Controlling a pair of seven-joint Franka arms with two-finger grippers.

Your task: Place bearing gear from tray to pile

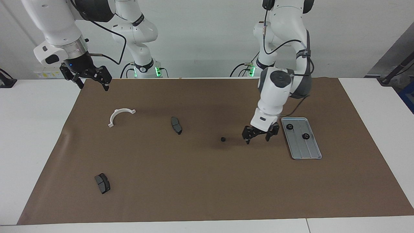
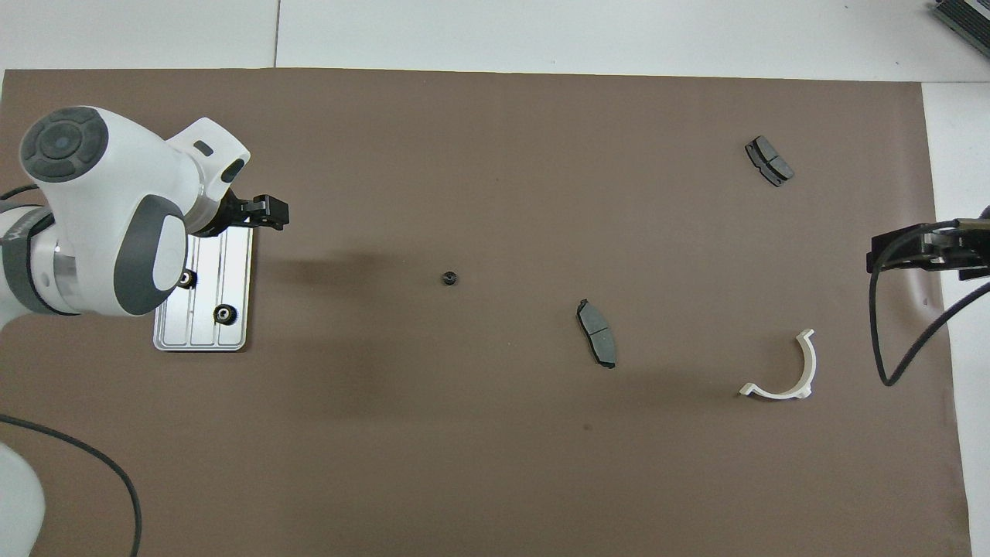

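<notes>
One small black bearing gear lies alone on the brown mat, between the tray and the nearest brake pad. Two more gears sit in the silver ridged tray toward the left arm's end. My left gripper hangs open and empty, low over the mat beside the tray's rim. The pile is spread out: a brake pad, a second pad and a white half-ring bracket. My right gripper waits open above the mat's edge.
The brown mat covers most of the white table. A black cable hangs from the right arm near the bracket. The left arm's bulk hides part of the tray in the overhead view.
</notes>
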